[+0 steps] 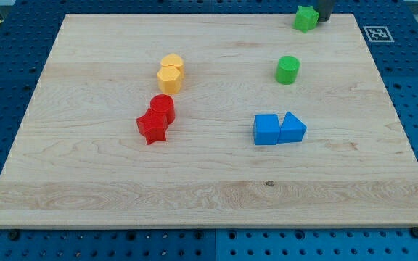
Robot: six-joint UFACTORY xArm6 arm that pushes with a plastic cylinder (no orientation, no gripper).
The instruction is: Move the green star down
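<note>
The green star point(306, 18) sits near the board's top edge at the view's upper right. My tip point(324, 19) is a dark rod entering from the top edge, just to the right of the green star and touching or nearly touching it. A green cylinder point(287, 69) stands below the star, a little to the left.
A yellow hexagon point(169, 78) and a yellow heart point(173, 64) sit together left of centre. A red cylinder point(162, 107) and a red star point(152, 127) lie below them. A blue cube point(266, 130) and a blue triangle point(292, 128) touch at the right of centre. The wooden board point(209, 196) lies on a blue pegboard.
</note>
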